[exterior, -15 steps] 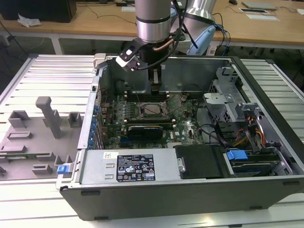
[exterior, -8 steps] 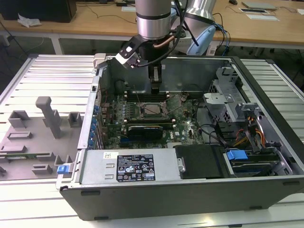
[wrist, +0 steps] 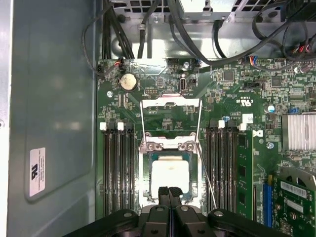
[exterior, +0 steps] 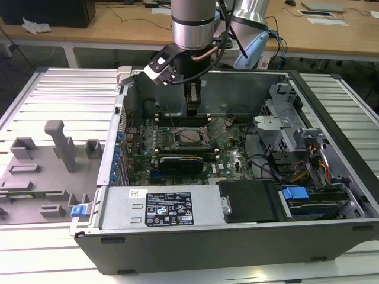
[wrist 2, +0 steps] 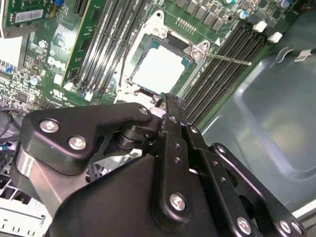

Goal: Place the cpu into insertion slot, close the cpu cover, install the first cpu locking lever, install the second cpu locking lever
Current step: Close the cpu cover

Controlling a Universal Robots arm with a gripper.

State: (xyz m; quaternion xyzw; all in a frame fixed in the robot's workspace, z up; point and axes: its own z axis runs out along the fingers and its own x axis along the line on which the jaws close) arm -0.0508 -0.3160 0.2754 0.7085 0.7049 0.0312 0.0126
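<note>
Surface (exterior: 53, 89): ribbed metal. Grey fixture blocks (exterior: 59, 145) sit on it at the exterior view's left, and the open computer case (exterior: 237, 236) lies beside them.

Arm (exterior: 192, 23) comes down into the case from above, and my gripper (exterior: 191, 109) hangs over the motherboard (exterior: 228, 151).

Motherboard faces up in the case. The long black expansion card (exterior: 183, 161) is seated just beside the socket area. Memory slots (wrist: 118, 168) run along both sides of the socket.

Cpu cover (wrist: 170, 102) is open. It's swung back off its hinge away from the socket, and green board shows through its square window.

Insertion slot (wrist: 170, 155) is uncovered, with its dark rim visible around the chip.

Cpu (wrist: 170, 174) is already seated flat inside the insertion slot, pale metal top up and square to the rim. In the second wrist view the cpu (wrist 2: 159, 70) lies just past my fingertips.

Locking lever (wrist: 206, 173) is a thin metal rod. It is unlatched and angles out from the socket corner across the neighbouring memory slots. Same rod in the second wrist view (wrist 2: 228, 59).

Fingers are pressed together and pinch nothing. In the first wrist view the gripper (wrist: 168, 191) is at the edge of the cpu farthest from the open cover. I can't tell whether it is touching the socket or just above it.
</note>
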